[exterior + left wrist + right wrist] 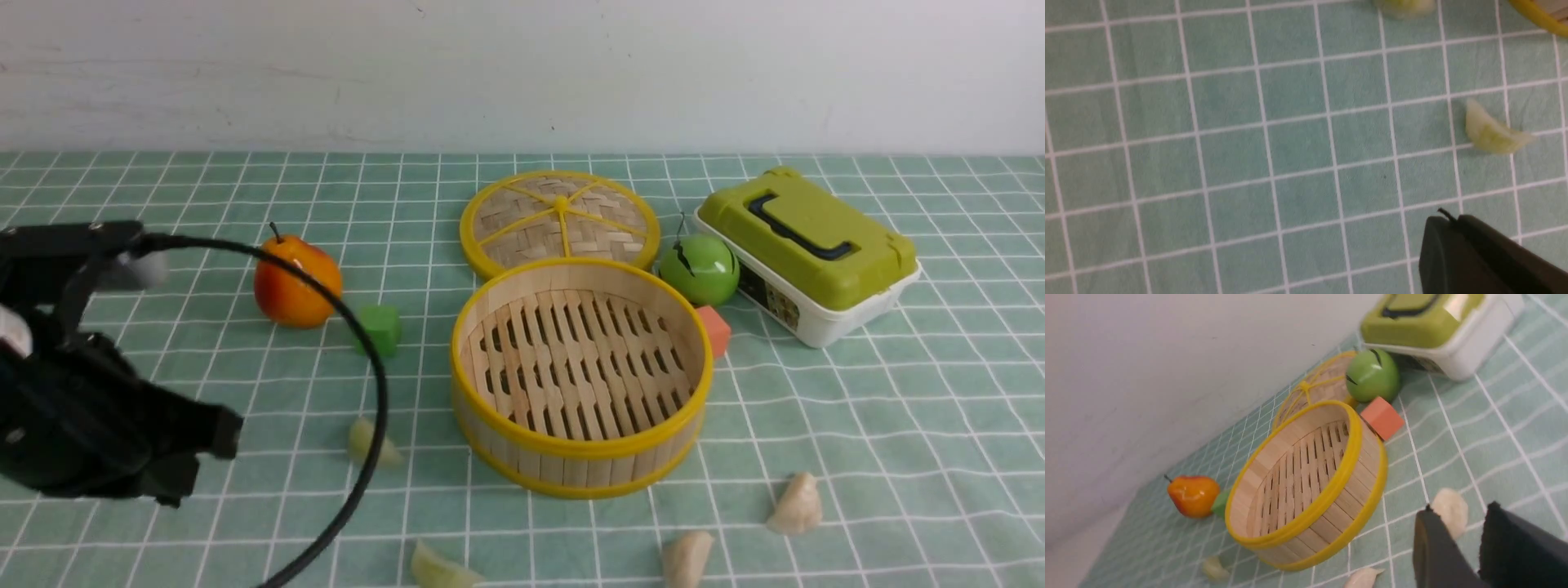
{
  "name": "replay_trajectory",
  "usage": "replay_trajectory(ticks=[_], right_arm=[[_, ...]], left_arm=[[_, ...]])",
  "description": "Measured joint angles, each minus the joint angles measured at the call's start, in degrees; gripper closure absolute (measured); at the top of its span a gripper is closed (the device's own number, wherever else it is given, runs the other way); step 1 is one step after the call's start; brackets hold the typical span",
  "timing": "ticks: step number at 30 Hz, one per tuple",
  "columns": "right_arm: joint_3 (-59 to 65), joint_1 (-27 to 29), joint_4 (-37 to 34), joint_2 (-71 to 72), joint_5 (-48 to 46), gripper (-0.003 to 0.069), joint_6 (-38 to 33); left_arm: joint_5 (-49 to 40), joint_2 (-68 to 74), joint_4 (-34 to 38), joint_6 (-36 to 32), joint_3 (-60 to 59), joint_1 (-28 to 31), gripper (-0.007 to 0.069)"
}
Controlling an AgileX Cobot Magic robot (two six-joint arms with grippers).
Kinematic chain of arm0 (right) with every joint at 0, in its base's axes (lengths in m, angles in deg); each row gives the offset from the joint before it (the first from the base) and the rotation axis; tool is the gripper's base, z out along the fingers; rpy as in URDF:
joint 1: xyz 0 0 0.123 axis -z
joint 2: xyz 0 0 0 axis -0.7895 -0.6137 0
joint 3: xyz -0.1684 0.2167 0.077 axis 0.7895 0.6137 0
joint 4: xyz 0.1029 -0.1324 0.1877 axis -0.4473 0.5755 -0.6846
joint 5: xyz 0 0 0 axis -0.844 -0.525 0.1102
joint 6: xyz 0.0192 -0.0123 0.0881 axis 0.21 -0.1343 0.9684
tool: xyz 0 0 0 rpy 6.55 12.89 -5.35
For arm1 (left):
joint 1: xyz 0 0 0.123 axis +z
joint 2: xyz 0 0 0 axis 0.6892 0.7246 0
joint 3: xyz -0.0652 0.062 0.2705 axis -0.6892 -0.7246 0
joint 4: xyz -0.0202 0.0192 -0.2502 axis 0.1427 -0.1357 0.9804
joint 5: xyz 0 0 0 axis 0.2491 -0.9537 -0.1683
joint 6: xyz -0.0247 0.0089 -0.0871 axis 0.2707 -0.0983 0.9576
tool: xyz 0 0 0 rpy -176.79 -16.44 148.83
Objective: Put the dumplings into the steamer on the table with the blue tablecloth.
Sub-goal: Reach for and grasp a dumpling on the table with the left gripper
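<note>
The steamer (582,457) stands in the middle of the front view, and its slatted floor carries nothing. All four dumplings lie on the bench (922,425): one green (372,442) left of the steamer, one green (441,567) at the lower edge, one white (687,559) at bottom centre-right, one white (796,505) at lower right. The left hand (1443,216) has its tips together, with nothing between them. The right hand (1457,510) is partly open and also empty; beyond its tips is a white dumpling.

The small curved pieces could be the trouble — if the right hand comes down off-centre, a tip may press one end and the dumpling could roll away. The steamer wall is rather high, so a low carry might knock the rim and push the basket. The left hand should open before it descends — otherwise it would only poke.
</note>
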Motion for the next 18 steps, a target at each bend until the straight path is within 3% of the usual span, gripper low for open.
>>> replay_trajectory(ticks=[1,3,5,11,14,18], right_arm=[[-0.7,0.0,0.2,-0.5,-0.4,0.0506,-0.7],[-8.2,0.0,2.7,-7.0,-6.8,0.0615,-8.0],[-14.9,0.0,5.7,-14.7,-13.5,0.0669,-13.2],[-28.9,-0.4,11.4,-34.8,-30.5,0.0678,-23.6],[-31.4,-2.8,11.3,-40.2,-31.5,0.0678,-24.8],[-31.6,-6.6,11.1,-41.8,-30.5,0.0677,-27.3]], left_arm=[[0.0,0.4,-0.1,0.1,0.3,-0.1,0.0599],[0.4,5.3,-0.7,0.6,4.2,-1.4,0.0530],[0.6,9.4,-0.9,0.8,7.2,-2.2,0.0449],[1.2,19.9,-1.0,1.7,12.5,-4.1,0.0194],[3.6,24.9,-1.0,6.3,13.9,-4.6,0.0122],[7.9,29.9,-2.6,15.9,14.4,-4.6,0.0104]])
